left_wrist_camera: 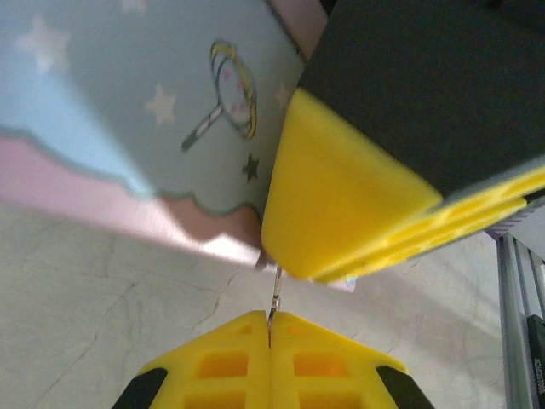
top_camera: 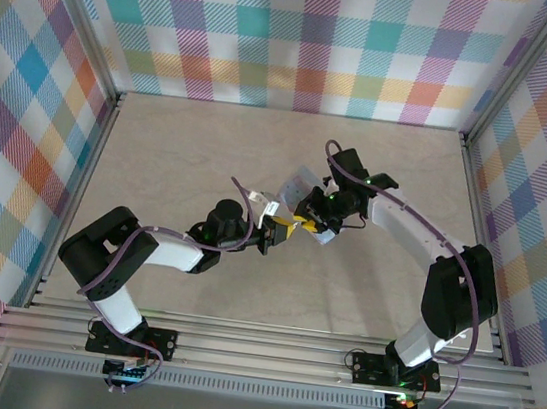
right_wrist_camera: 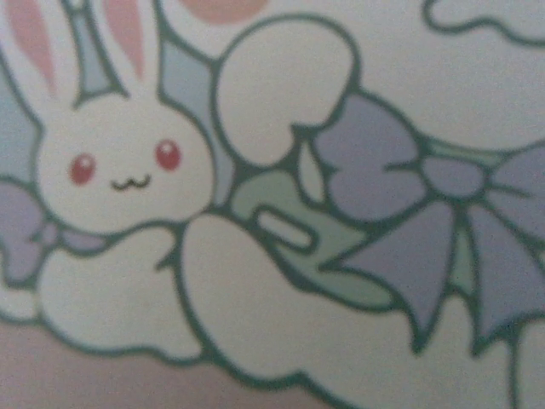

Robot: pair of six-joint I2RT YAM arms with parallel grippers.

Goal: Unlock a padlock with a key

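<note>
My left pincer (left_wrist_camera: 270,331) is clamped on the key (left_wrist_camera: 275,298), which points toward 12 o'clock and ends just under the right pincer (top_camera: 312,219), at the cartoon-printed box's (left_wrist_camera: 119,94) lower edge. The right pincer is closed on the box. Both meet near the middle of the table (top_camera: 180,152).

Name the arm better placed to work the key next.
Left. The left gripper is shut on the thin key, whose tip points toward the box edge. The right gripper grips the box, holding it up.
</note>
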